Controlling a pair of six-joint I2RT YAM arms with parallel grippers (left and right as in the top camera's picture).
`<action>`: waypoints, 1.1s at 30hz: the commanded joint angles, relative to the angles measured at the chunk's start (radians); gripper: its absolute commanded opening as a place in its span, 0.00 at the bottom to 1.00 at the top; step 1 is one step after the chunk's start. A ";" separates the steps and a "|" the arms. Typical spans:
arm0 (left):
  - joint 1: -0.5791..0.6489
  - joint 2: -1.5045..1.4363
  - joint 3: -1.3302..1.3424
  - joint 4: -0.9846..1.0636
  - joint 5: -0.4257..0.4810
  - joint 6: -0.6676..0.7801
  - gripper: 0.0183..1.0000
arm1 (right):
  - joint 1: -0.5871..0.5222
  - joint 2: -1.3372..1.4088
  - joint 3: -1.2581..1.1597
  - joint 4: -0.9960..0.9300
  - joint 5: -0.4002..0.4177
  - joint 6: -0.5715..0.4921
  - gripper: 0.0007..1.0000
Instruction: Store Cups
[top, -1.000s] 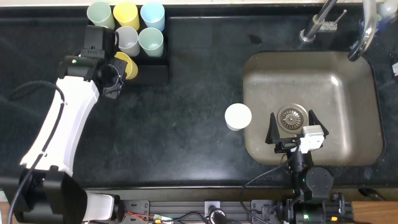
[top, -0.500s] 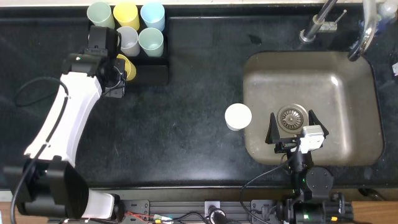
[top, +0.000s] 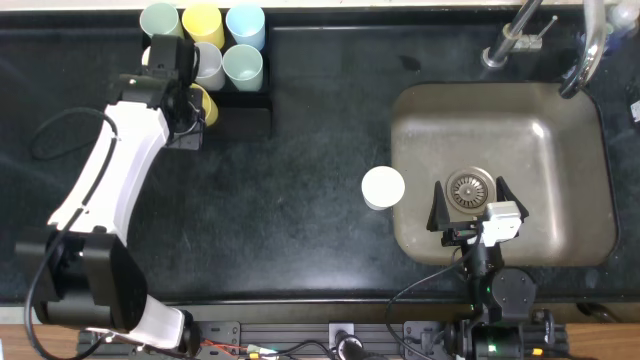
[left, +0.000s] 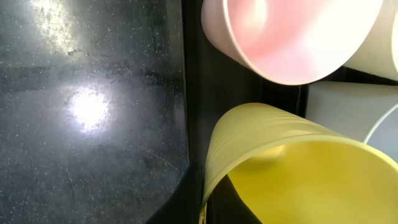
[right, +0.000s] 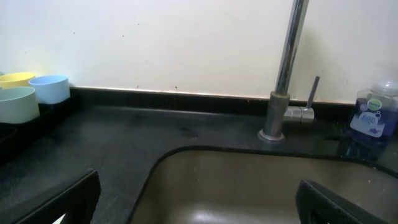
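jaws of left gripper clamp yellow cup

Table: black speckled stone, glossy. Bright patch of light glare on it in the left wrist view. Stainless sink set into the table's right half, with a round drain in its floor. Chrome faucet stands upright behind the sink, a small lever at its base. Low black upstand along the table's back edge, plain pale wall above it. Blue bottle, probably soap, stands near the faucet.
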 joint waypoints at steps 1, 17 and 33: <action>-0.001 0.008 0.026 -0.021 -0.029 -0.035 0.02 | -0.001 -0.011 -0.013 0.005 -0.002 0.003 1.00; -0.003 0.084 0.153 -0.139 -0.036 -0.059 0.02 | -0.001 -0.011 -0.013 0.005 -0.002 0.003 1.00; -0.008 0.126 0.153 -0.112 -0.013 -0.088 0.02 | -0.001 -0.011 -0.013 0.005 -0.002 0.003 1.00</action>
